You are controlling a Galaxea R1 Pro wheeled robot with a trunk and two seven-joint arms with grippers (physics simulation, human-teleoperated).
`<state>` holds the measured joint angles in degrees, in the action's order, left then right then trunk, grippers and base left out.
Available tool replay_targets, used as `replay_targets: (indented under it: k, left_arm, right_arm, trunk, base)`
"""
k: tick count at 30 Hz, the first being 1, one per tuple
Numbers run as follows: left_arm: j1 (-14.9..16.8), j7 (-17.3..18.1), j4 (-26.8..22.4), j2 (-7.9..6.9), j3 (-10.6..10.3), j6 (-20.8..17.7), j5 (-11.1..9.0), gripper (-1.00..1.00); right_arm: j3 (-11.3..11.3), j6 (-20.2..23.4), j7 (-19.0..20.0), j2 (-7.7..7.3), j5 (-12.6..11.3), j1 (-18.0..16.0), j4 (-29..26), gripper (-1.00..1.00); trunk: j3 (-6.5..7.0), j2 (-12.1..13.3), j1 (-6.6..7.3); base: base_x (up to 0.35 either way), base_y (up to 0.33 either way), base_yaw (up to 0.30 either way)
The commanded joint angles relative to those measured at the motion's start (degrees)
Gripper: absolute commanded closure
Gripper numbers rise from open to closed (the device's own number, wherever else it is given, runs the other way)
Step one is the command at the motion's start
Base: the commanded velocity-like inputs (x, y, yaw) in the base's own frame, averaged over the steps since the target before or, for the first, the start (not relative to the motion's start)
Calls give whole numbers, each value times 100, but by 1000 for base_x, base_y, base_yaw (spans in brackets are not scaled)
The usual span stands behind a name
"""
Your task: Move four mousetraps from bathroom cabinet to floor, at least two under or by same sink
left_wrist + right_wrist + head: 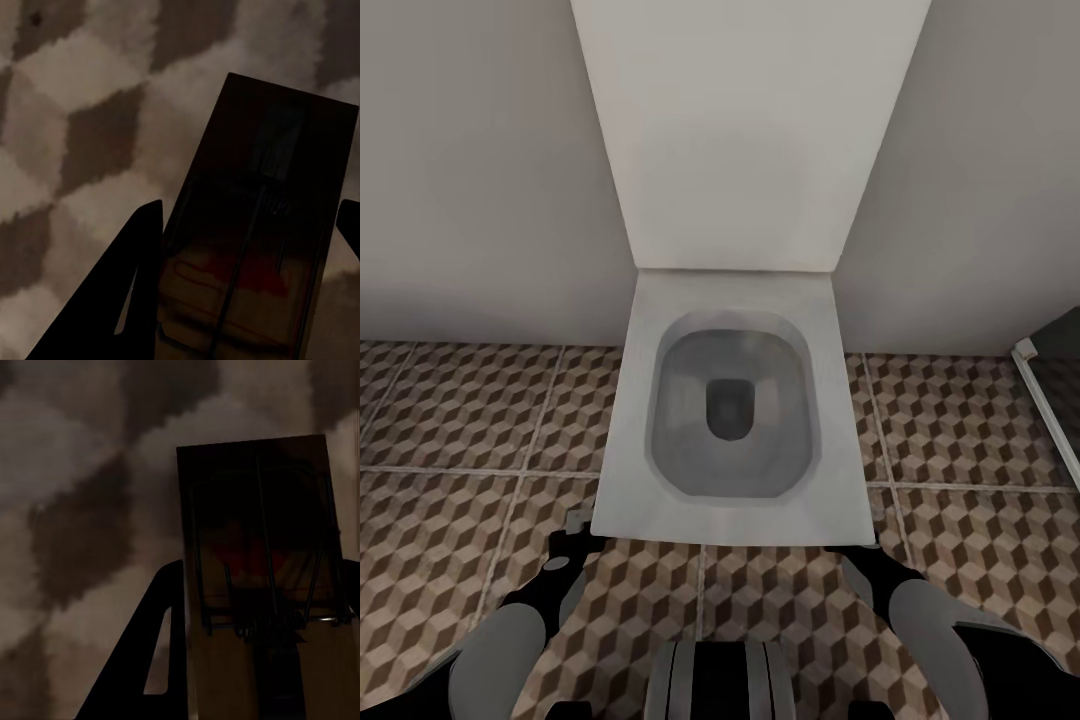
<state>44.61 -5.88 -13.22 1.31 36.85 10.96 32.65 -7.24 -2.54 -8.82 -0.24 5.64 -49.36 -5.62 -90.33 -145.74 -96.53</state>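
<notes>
In the left wrist view, a tan mousetrap (262, 150) with a wire bar and a red mark sits between the dark fingers of my left gripper (251, 214), which is shut on it. My right gripper (264, 577) is likewise shut on a second mousetrap (255, 495). Both traps hang close above the cube-patterned bathroom floor (460, 420). In the head view the left gripper (570, 550) and right gripper (870, 570) sit low, just in front of the toilet. The cabinet and the sink are out of view.
A white square toilet (730, 420) with its lid (745, 130) raised against the grey wall stands straight ahead, its front rim almost at my grippers. A white-framed dark panel (1050, 400) stands at the right edge. Patterned tiles spread on both sides of the toilet.
</notes>
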Motion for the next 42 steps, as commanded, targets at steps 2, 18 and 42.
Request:
replay_targets:
  k: [2, 18, 42]
  left_arm:
    - [4, -36, 4, 2, 33, 24, 66, 100]
    - [4, -36, 12, 0, 33, 51, 72, 100]
    - [4, 20, 3, -20, 30, 70, 75, 100]
  right_arm:
    - [-52, -24, 3, -3, 47, -3, 8, 100]
    - [-231, -35, 3, -460, -22, -3, 8, 100]
    - [-383, -36, 3, -572, -107, -3, 0, 100]
  trunk:
    - [-3, -1, 1]
    - [-3, -1, 1]
    - [-3, -1, 1]
  base:
    - [0, 0, 0]
    - [0, 0, 0]
    - [0, 0, 0]
